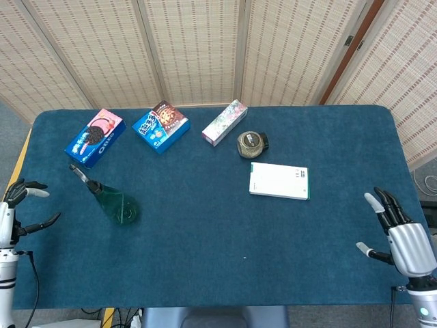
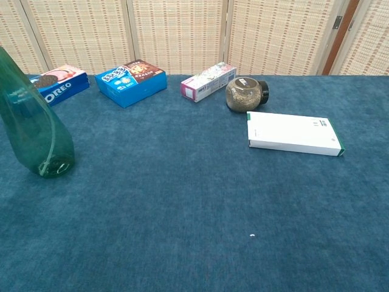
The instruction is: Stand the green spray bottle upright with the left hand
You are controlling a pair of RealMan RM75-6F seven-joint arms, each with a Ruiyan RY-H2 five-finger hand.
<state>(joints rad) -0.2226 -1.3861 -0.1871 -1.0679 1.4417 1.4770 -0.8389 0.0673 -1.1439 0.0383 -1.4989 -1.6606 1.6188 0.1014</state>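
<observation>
The green bottle [image 1: 113, 201] stood upright on its base, job apparently done; the left hand [image 1: 17, 205] hung open and empty, well apart from it.

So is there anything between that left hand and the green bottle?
No. In the head view, only bare blue tablecloth lies between the left hand and the green spray bottle.
</observation>
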